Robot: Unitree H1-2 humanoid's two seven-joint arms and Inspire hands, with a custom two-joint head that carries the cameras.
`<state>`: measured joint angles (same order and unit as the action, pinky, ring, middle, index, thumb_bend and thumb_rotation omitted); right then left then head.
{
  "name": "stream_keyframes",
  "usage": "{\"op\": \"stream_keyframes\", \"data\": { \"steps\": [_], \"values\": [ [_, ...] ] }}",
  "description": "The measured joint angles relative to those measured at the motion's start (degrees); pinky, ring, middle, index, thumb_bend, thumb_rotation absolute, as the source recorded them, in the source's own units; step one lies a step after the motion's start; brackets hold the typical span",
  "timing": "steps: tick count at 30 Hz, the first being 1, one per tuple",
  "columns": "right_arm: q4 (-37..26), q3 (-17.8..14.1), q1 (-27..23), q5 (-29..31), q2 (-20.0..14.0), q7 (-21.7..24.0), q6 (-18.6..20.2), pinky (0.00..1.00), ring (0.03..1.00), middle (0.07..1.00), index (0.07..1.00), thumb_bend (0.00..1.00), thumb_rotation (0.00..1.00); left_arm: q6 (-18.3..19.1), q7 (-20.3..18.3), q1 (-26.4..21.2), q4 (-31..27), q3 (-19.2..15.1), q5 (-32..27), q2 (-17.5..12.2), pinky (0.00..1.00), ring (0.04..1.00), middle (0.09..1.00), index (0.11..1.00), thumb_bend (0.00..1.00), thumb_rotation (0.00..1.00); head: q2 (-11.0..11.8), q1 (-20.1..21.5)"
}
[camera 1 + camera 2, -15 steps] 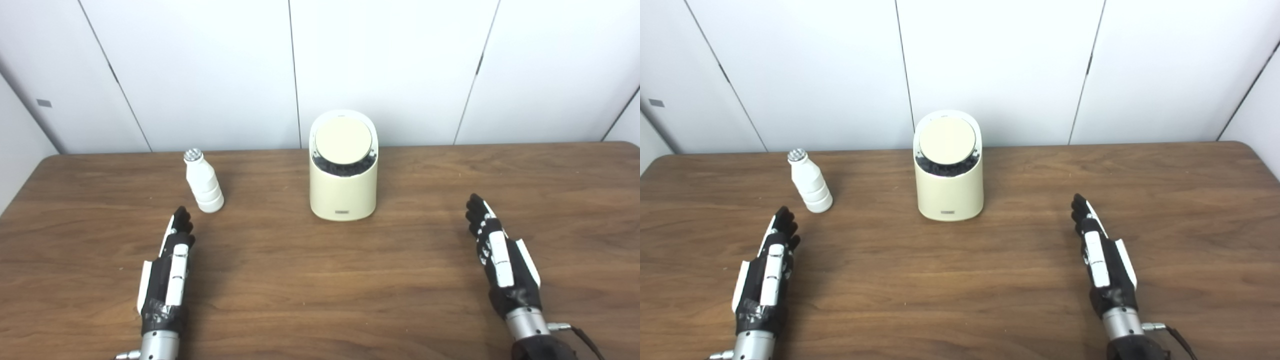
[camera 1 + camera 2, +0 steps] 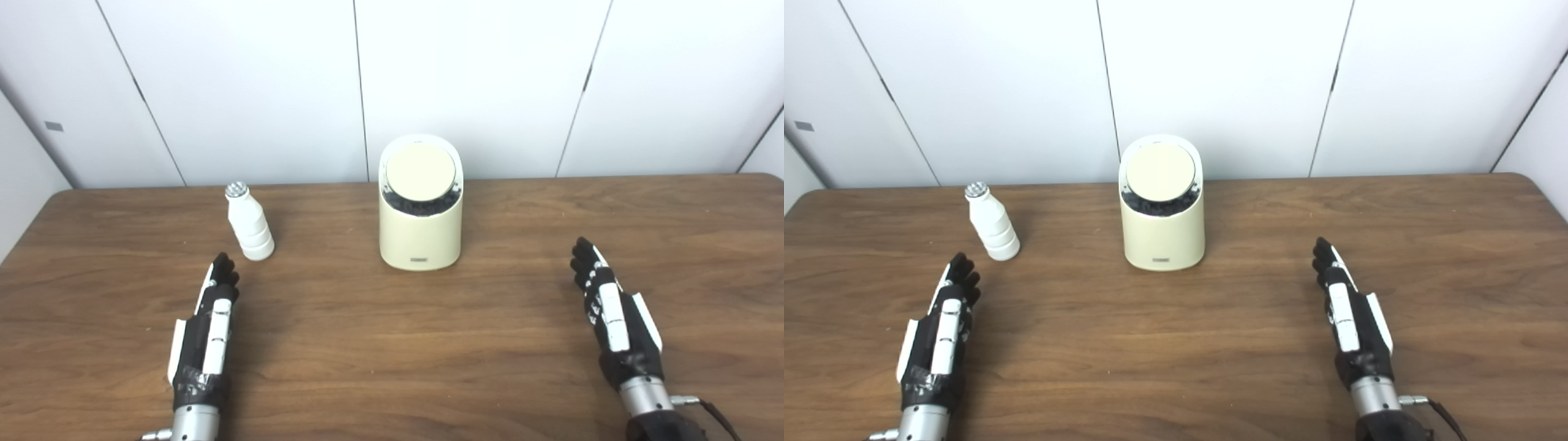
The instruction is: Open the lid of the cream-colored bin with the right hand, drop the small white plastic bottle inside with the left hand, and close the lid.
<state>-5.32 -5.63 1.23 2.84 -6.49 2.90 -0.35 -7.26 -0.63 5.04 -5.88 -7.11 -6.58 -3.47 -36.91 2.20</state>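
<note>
The cream-colored bin [image 2: 420,236] stands upright at the middle back of the wooden table [image 2: 392,343]. Its round lid [image 2: 420,173] is tilted toward me, with a dark gap showing below its front edge. The small white plastic bottle [image 2: 249,223] with a silver cap stands upright left of the bin. My left hand [image 2: 208,331] is held edge-on above the table just in front of the bottle, open and empty. My right hand [image 2: 612,318] is held edge-on above the table at the right, well right of the bin, open and empty.
White wall panels [image 2: 478,79] run right behind the table's far edge. The rounded far corners of the table show at left and right.
</note>
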Motion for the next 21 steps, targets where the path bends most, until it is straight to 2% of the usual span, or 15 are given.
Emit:
{"op": "stream_keyframes", "data": {
  "steps": [6, 9, 12, 15, 18, 21],
  "values": [
    [-0.1, 0.2, 0.0, -0.6, 0.0, -0.4, 0.1, 1.00, 0.961, 0.957, 0.938, 0.60, 0.99, 0.0, 0.0, 0.0, 0.0, 0.1, 0.1, 0.0, 1.00, 0.986, 0.988, 1.000, 0.42, 0.83, 0.3, -0.2],
    [-0.8, 0.4, 0.0, -2.2, -0.2, -0.6, 0.9, 0.98, 0.950, 0.958, 0.938, 0.62, 0.94, 0.0, 0.0, 0.0, 0.0, 0.4, 0.9, -0.2, 1.00, 0.979, 0.986, 1.000, 0.42, 0.82, 0.7, -0.4],
    [-2.8, 0.9, -0.2, -4.2, -0.8, -0.7, 3.6, 0.99, 0.955, 0.960, 0.926, 0.63, 0.85, -0.5, -0.1, 0.1, 0.0, 1.0, 1.6, -0.6, 1.00, 0.980, 0.983, 1.000, 0.40, 0.79, 0.6, -0.2],
    [-5.1, 1.0, -1.4, -4.5, -0.9, -0.7, 6.6, 0.99, 0.951, 0.956, 0.924, 0.64, 0.81, -0.6, -0.1, 0.2, 0.0, 1.0, 2.0, -0.7, 0.99, 0.978, 0.977, 0.999, 0.40, 0.79, 0.4, 0.2],
    [-7.0, 1.9, -4.5, -5.5, -1.1, -0.5, 9.7, 0.95, 0.933, 0.950, 0.922, 0.61, 0.76, -0.8, -0.2, 0.3, 0.0, 1.2, 2.0, -0.9, 1.00, 0.986, 0.984, 1.000, 0.40, 0.83, 0.4, 0.3],
    [-8.5, 3.1, -8.1, -7.1, -2.1, -0.2, 11.5, 0.93, 0.940, 0.950, 0.921, 0.62, 0.69, -0.8, -0.3, 0.3, 0.0, 1.6, 2.1, -0.9, 1.00, 0.997, 0.986, 1.000, 0.43, 0.82, 0.3, 0.4]
  ]
}}
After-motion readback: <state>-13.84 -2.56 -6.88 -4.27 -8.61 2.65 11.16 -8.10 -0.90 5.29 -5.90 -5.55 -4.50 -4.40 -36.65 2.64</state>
